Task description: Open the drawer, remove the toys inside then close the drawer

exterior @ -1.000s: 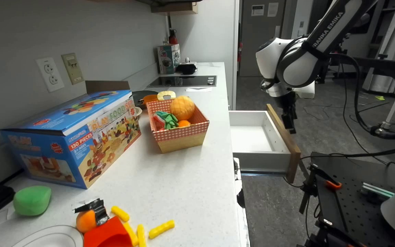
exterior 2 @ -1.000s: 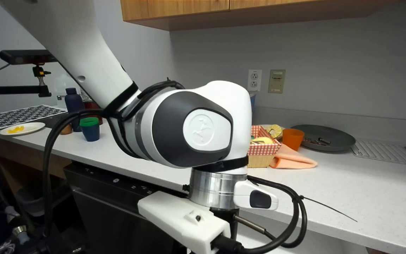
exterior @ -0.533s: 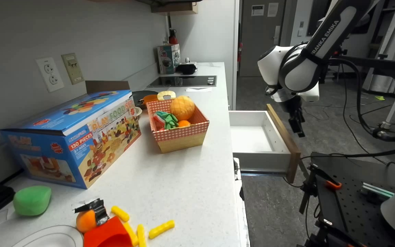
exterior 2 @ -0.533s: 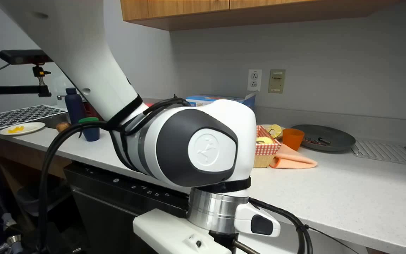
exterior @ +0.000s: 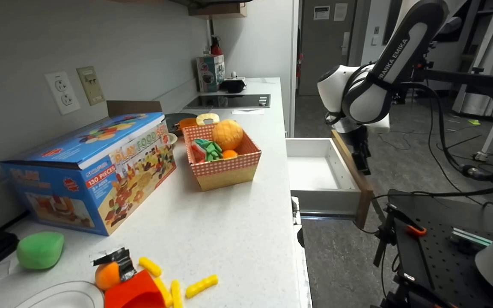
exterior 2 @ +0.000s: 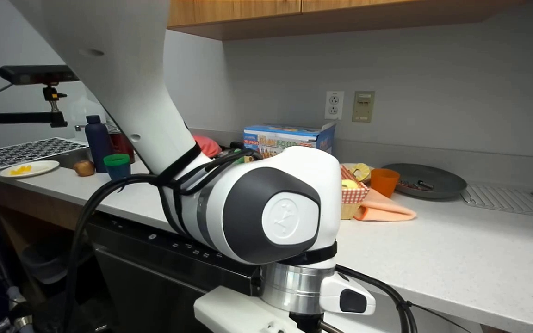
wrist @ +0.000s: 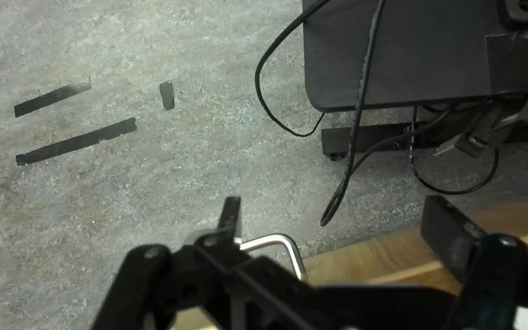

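The drawer (exterior: 325, 202) juts open from the counter (exterior: 246, 231), smooth white inside, its front (exterior: 363, 203) of grained wood. It's a stiff box that should slide lightly; I'd push flat on that front or hook the bent metal handle (wrist: 273, 238). Well out from the counter, the gripper (wrist: 337, 220) hangs with fingers spread, pinching nothing. I can pick out the toys.

In an exterior view the basket (exterior: 230, 176) (on the counter (exterior: 229, 226)) stands right of the box (exterior: 90, 175), left of the drawer (exterior: 325, 202).
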You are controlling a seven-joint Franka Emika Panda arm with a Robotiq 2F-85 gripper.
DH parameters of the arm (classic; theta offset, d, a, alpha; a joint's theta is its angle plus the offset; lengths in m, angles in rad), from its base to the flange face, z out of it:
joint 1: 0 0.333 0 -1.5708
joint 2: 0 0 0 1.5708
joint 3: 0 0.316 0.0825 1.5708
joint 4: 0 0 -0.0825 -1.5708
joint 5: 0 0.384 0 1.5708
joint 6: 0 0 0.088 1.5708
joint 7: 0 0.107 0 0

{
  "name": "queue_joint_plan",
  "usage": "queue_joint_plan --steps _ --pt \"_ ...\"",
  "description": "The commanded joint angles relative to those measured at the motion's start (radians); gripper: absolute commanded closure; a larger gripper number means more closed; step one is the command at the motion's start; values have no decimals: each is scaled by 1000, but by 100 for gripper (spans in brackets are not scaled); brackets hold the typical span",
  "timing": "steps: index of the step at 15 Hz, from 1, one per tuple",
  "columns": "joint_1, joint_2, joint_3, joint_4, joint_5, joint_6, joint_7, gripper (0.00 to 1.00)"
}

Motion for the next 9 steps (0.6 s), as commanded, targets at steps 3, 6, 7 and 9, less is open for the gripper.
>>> queue_joint_plan --steps 3,6,7,9 --pt "-25 36 11 5 74 121 -125 0" --pt "-33 20 20 -16 104 196 -228 0" --pt "-5 80 73 77 179 177 -258 0" --pt "-2 86 109 107 236 184 -337 0"
